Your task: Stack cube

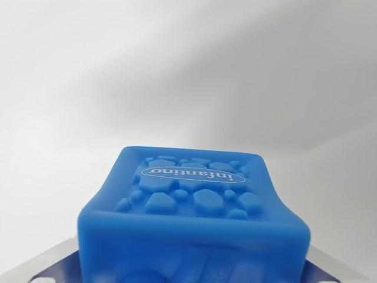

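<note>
The wrist view was bright and evenly lit, its pale white background (pixel 188 65) washed out and crossed by soft diagonal grey shadows. The glossy blue rubbery pebble-textured cube (pixel 194 194) was sharp on top, but its nearest lower edge blurred out of focus.

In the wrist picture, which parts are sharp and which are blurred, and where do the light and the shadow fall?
In the wrist view, the blue cube's top face with its white logo is sharp; its near lower edge is soft and blurred. The pale surface behind is featureless, bright at the view's left, with a broad soft grey shadow running diagonally across the upper right. No hard glare shows. The metal tool parts at the bottom corners are out of focus.
</note>
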Motion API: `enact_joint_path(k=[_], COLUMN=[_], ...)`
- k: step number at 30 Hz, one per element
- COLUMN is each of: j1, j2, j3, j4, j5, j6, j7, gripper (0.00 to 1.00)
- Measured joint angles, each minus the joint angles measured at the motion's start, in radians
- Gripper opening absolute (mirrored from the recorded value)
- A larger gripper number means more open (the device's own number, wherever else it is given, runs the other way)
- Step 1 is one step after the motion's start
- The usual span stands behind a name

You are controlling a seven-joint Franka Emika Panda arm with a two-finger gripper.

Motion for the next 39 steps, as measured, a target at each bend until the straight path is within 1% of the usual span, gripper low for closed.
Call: enact_joint_path(k=[3,14,29,39], j1=[-0.002,-0.032,-0.070,-0.097], j2=[-0.018,-0.030,-0.056,-0.072], j3=[-0.001,-0.014,-0.035,-0.052], j4=[-0.001,0.001,0.011,0.023], j5=[-0.002,-0.003,-0.004,-0.006], j6=[-0.014,-0.033,-0.070,-0.098], j7=[-0.009,-0.099,-0.234,-0.332], gripper=[0.00,0.00,0.00,0.00])
